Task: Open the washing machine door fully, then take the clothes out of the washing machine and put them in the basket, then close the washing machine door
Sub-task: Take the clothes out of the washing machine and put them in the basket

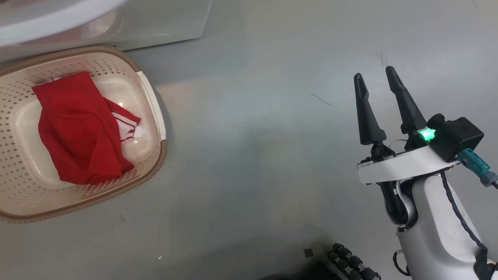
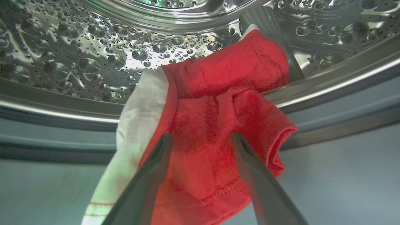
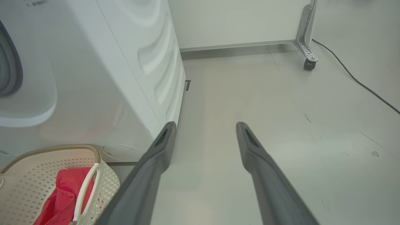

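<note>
My left gripper (image 2: 201,137) is open at the mouth of the washing machine (image 1: 163,23), its fingers spread over red clothes (image 2: 212,125) with a white part. That garment hangs out over the steel drum's (image 2: 93,56) rim and the grey rubber ring. The cream basket (image 1: 161,153) stands on the floor just before the machine, with another red garment (image 1: 78,128) with striped trim lying in it. My right gripper (image 1: 374,74) is open and holds nothing, hovering over bare floor far to the basket's right. The washing machine door is out of view.
In the right wrist view the washing machine (image 3: 93,78) fills the left, with the basket (image 3: 31,175) at the lower left. A caster bracket (image 3: 309,64) and a black cable (image 3: 359,82) sit at the far right by a white wall. My base's black rollers (image 1: 350,264) lie near the bottom.
</note>
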